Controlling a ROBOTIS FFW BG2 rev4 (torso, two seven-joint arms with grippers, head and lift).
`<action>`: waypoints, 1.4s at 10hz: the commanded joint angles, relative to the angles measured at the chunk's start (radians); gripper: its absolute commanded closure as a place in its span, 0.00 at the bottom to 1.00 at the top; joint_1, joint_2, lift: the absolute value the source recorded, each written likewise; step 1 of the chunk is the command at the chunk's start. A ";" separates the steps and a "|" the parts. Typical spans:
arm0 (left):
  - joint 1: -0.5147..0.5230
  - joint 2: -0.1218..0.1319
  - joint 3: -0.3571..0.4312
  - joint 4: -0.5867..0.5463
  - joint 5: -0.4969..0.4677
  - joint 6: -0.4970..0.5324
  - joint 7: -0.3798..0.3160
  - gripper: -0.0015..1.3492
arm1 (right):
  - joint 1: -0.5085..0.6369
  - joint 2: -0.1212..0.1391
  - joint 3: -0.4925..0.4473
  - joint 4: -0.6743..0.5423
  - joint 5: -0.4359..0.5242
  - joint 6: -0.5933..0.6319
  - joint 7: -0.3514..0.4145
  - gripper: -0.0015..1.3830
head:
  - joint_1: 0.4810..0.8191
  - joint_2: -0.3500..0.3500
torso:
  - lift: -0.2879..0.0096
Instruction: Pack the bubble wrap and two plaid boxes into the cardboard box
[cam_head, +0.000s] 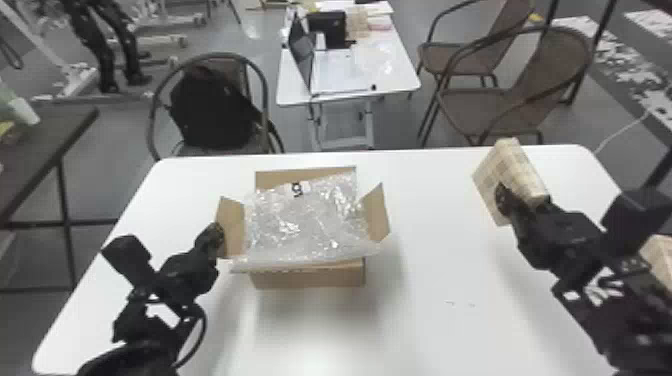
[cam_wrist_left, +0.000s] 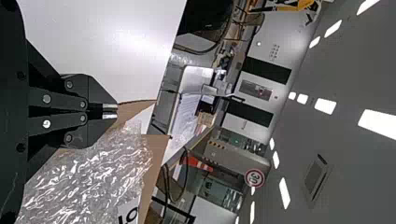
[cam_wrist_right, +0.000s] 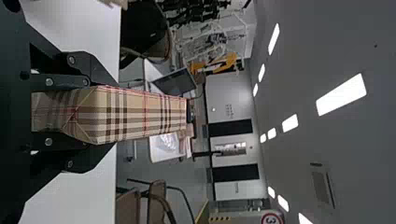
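Observation:
The cardboard box (cam_head: 310, 277) stands open on the table, flaps spread, with bubble wrap (cam_head: 305, 220) lying across its opening and over its near edge. At its left flap is my left gripper (cam_head: 218, 235); in the left wrist view the left gripper (cam_wrist_left: 116, 111) has its fingers together, beside the flap and the bubble wrap (cam_wrist_left: 88, 182). Right of the box, my right gripper (cam_head: 522, 200) holds a plaid box (cam_head: 515, 167) above the table. In the right wrist view the right gripper (cam_wrist_right: 88, 114) clasps the plaid box (cam_wrist_right: 135, 115) between its fingers.
Another plaid box (cam_head: 660, 257) is at the right edge, partly behind my right arm. The white table (cam_head: 425, 325) carries the cardboard box. Beyond it stand chairs, one with a black backpack (cam_head: 212, 107), and a second white table (cam_head: 345, 90).

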 joint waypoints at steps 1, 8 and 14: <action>-0.006 0.000 -0.004 0.000 -0.008 0.005 0.000 0.90 | -0.099 -0.034 0.115 -0.018 -0.050 0.056 0.000 0.67 | 0.63 0.75 | 0.73; -0.023 0.000 -0.021 0.008 -0.029 0.019 0.000 0.90 | -0.489 -0.010 0.537 0.377 -0.210 0.136 0.196 0.67 | 0.63 1.00 | 0.73; -0.028 0.002 -0.024 0.014 -0.031 0.016 0.000 0.90 | -0.561 0.019 0.585 0.533 -0.271 0.151 0.273 0.15 | 0.63 1.00 | 0.73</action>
